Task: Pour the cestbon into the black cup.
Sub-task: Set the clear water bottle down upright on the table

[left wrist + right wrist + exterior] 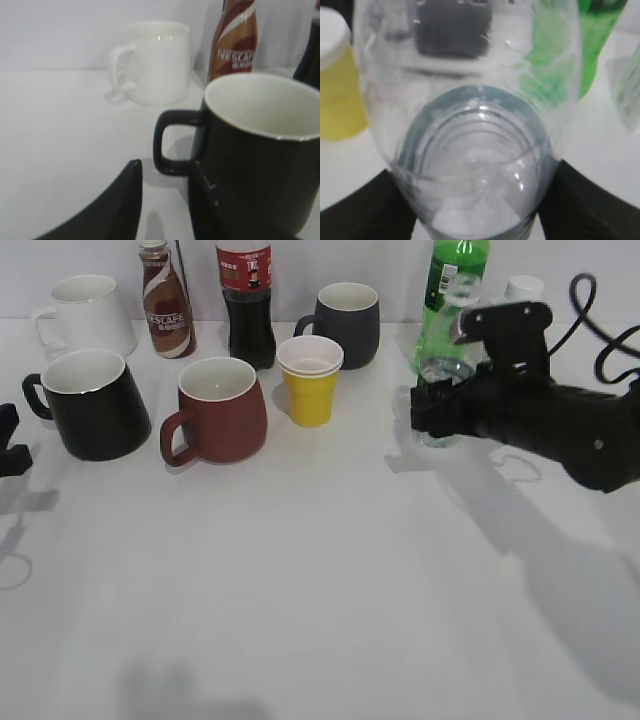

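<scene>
The cestbon [443, 368] is a clear ribbed bottle standing at the right back, just in front of a green soda bottle. My right gripper [435, 412] is shut on its lower body; in the right wrist view the cestbon [475, 150] fills the space between the two jaws [477, 205], which press its sides. No label shows on it. The black cup [95, 405] stands upright at the left, white inside, handle to the left. My left gripper [8, 445] is open and empty just left of that handle; the left wrist view shows its jaws [167, 200] short of the cup [260, 165].
A brown-red mug [215, 410], a yellow cup [310, 390] holding a white cup, a dark grey mug [345, 325], a cola bottle [246, 300] and a Nescafe bottle [167, 305] stand between cup and bottle, and a white mug behind the black cup. The green soda bottle [458, 265] is behind the cestbon.
</scene>
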